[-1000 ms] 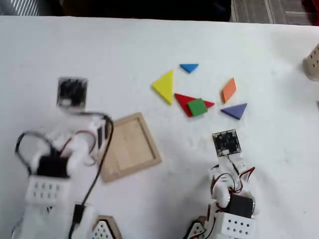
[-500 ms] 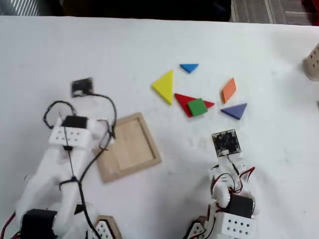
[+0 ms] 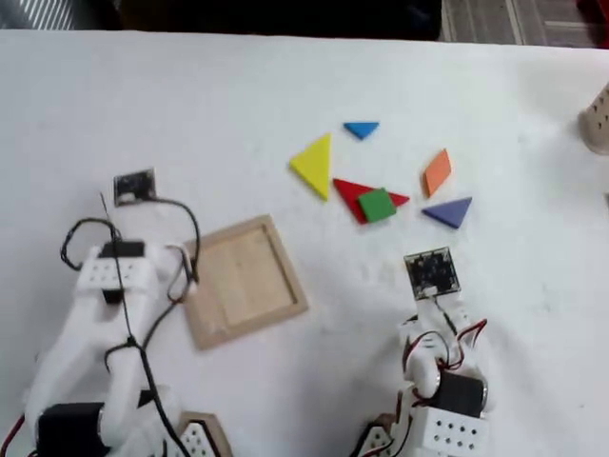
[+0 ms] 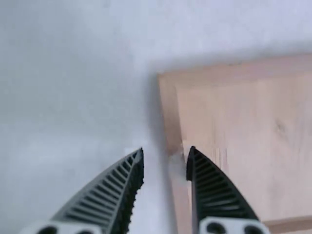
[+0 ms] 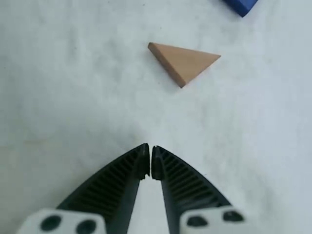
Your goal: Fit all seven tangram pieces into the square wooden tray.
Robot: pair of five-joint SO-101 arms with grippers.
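A white worktop (image 3: 143, 86) spreads across the whole scene, its surface faintly mottled. At its right edge stands a pale tan perforated object (image 3: 597, 119), cut off by the frame. Beyond the far edge runs a dark strip (image 3: 285, 14), with ribbed grey flooring (image 3: 514, 19) to the right of it.

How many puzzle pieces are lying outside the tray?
7: yellow triangle, blue triangle, orange piece, red triangle under the green square, purple triangle, and a tan triangle before the right gripper.
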